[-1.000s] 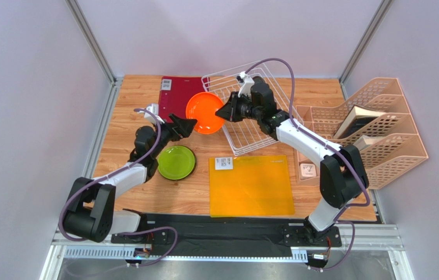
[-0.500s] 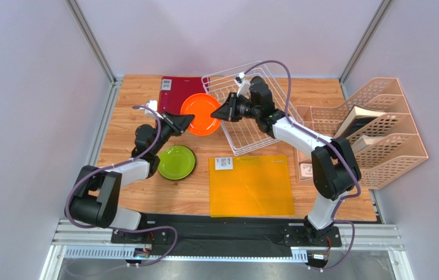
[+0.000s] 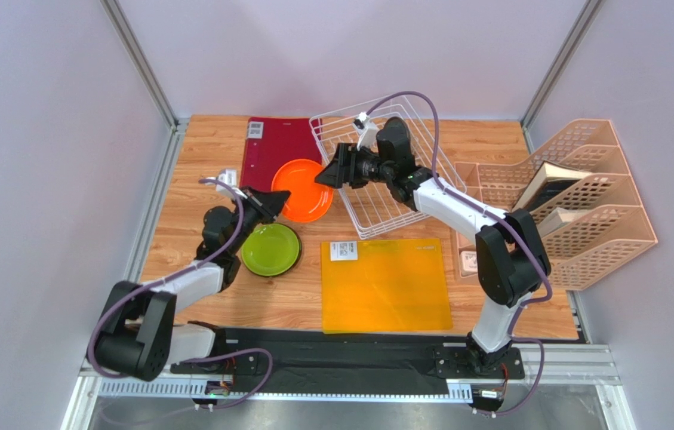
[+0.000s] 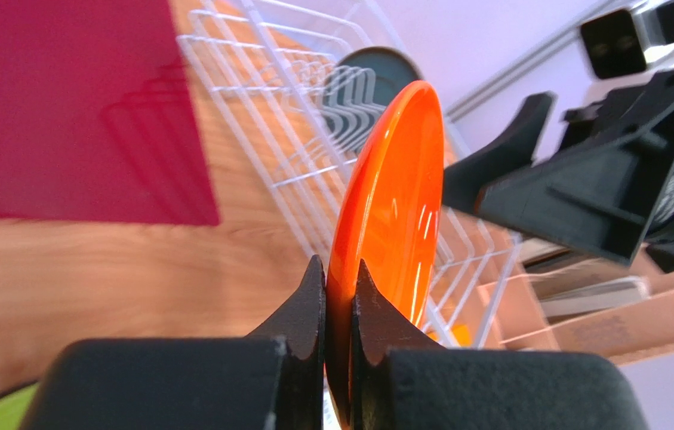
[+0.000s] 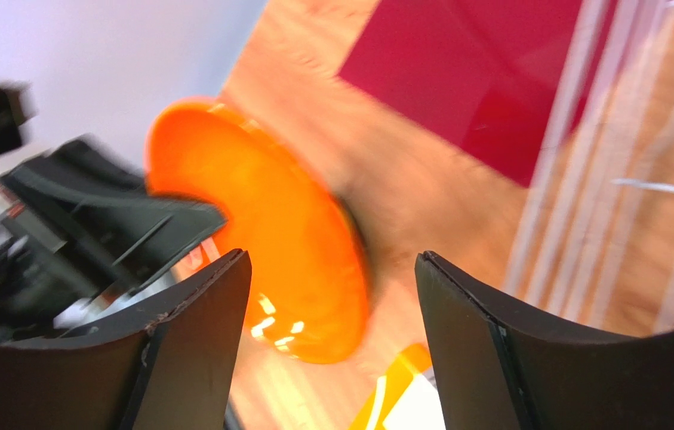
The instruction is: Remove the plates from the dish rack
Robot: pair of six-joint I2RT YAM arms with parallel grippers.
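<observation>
Jaws of the left end effector (image 3: 270, 202) squeeze the left rim of the orange plate (image 3: 303, 190), left of the dish rack (image 3: 376, 215). Right end effector (image 3: 327, 172) gapes open beside it. Green plate (image 3: 270, 249) lies just nearer.

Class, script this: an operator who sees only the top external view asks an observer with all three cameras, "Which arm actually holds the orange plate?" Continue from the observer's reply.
Observer: Left wrist view: the left end effector is shut on the orange plate's rim.
Operator: And the right one?
Observer: Right wrist view: the right end effector is open, the plate showing in its gap.
Operator: I can't make out the dish rack's contents. Anything there?
Observer: Left wrist view: a dark teal plate stands among the tines.
</observation>
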